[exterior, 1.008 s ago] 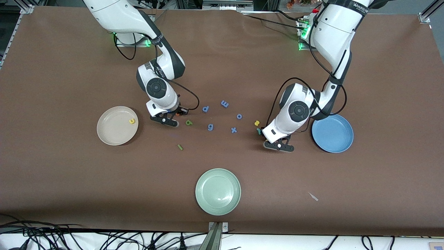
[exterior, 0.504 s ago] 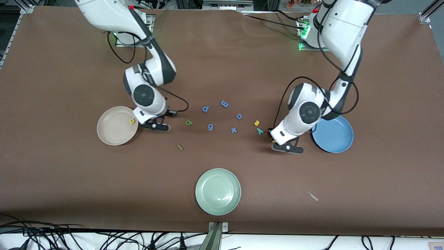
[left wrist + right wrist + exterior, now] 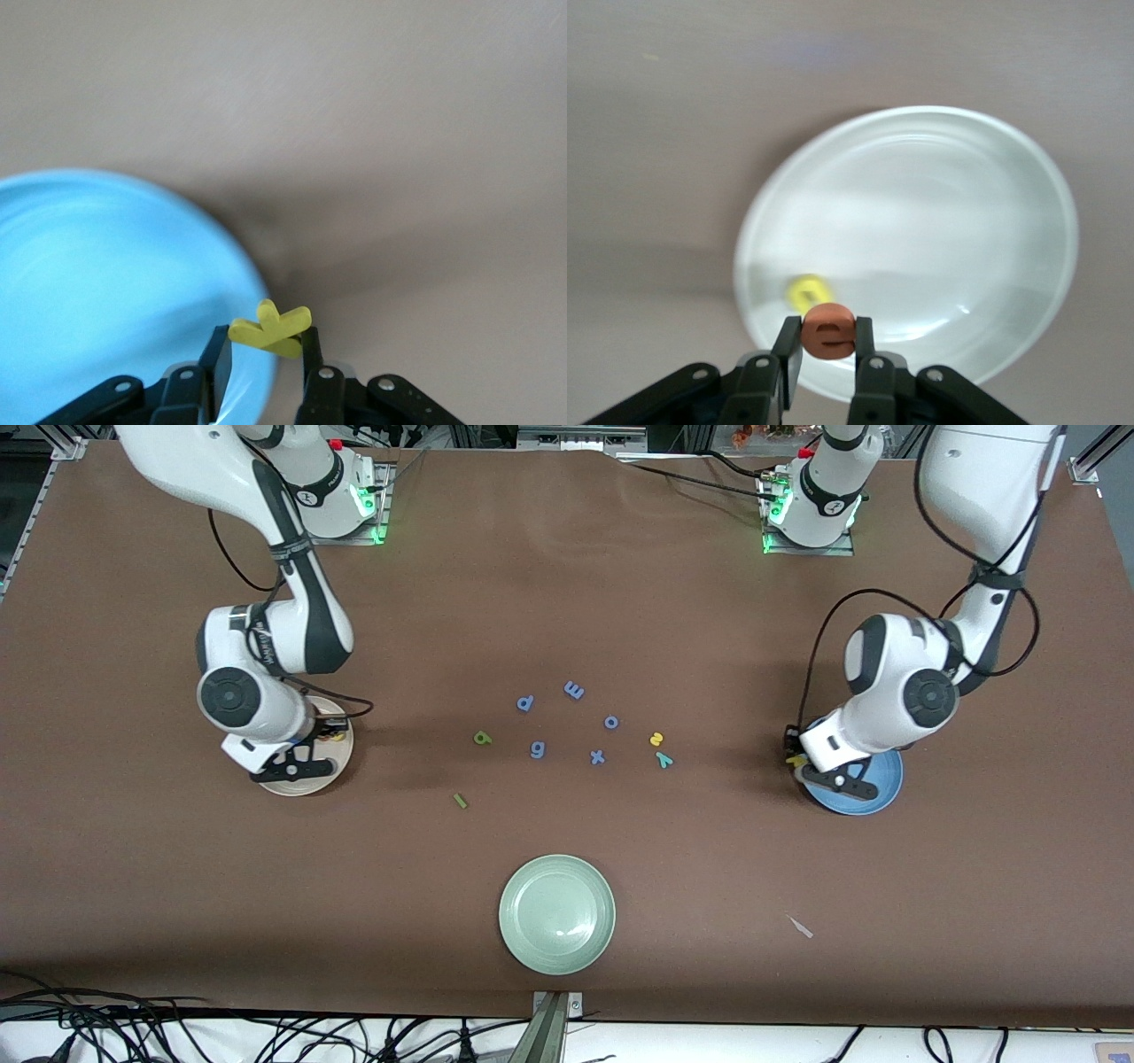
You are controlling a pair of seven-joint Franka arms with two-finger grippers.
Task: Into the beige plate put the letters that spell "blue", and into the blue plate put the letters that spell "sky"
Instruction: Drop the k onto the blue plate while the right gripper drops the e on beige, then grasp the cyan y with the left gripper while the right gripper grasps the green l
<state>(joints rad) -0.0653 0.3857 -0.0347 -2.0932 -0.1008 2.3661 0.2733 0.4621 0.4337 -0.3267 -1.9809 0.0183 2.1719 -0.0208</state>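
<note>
Since the earlier frames both arms have carried letters outward. We see the right gripper (image 3: 824, 354) pinching the orange "e" (image 3: 828, 331) over the beige plate (image 3: 992, 230) toward its upper-right side, beside the yellow "u" (image 3: 808, 290); the left gripper (image 3: 266, 354) clamps the yellow "k" (image 3: 271, 328) over the blue plate (image 3: 97, 283) edge, poised for release.
</note>
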